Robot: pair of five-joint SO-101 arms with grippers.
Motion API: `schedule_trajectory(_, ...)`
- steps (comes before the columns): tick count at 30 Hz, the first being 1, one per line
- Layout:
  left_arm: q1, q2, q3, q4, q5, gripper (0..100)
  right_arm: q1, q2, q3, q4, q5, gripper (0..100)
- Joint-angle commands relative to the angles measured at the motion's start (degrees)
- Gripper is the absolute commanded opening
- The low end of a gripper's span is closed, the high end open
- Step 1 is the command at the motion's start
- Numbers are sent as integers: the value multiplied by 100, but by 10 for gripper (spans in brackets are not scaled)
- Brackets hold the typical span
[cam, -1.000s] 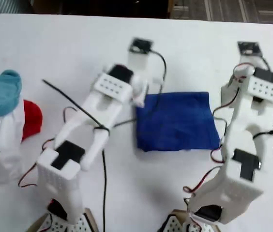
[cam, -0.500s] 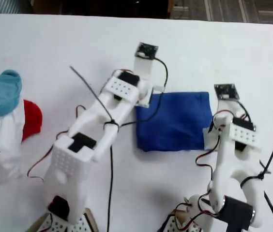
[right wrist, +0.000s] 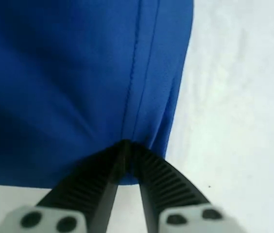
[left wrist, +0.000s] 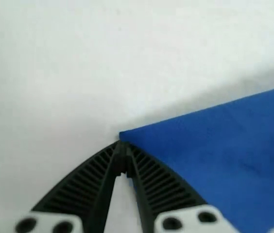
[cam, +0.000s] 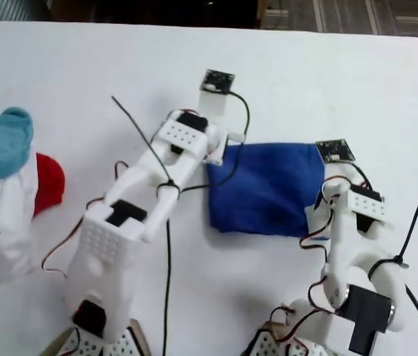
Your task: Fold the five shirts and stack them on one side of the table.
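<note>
Left wrist view: left gripper [left wrist: 123, 156] seemingly pinches blue shirt [left wrist: 214, 155] corner; right gripper [right wrist: 126, 148] clamps its hem.

Folded shirt [cam: 268, 189] lies centred on table [cam: 83, 67] (pile [cam: 1, 193] far left).

We note right gripper [right wrist: 126, 148] drawn back from far right, now pinching blue shirt [cam: 264, 185] at near right corner; shirt's right edge pulled inward; left gripper [left wrist: 123, 154] shifted slightly at far left corner.
</note>
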Motion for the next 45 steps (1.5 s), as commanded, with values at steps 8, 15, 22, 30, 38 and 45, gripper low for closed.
schedule_trajectory(8, -149, -132, -681, 580, -18, 27, 31, -875, -668, 760, 0, 21)
schedule_trajectory(15, -589, -132, -2791, 2637, -62, 27, -338, -3134, -1327, 1710, -35, 33)
schedule_trajectory(22, -1732, -123, -4321, 4633, -1512, 27, -453, -2571, -1503, 1587, -721, 230)
schedule_trajectory(30, -2681, -1371, -3081, 4624, -1811, 27, -848, 277, -2734, 1552, -730, 201)
schedule_trajectory(38, -3042, -3516, -268, 4193, -2224, 27, -848, 2369, -4607, 2492, -730, 201)
schedule_trajectory(45, -3464, -5002, 2018, 2971, -2268, 26, -866, 3029, -5143, 2545, -730, 201)
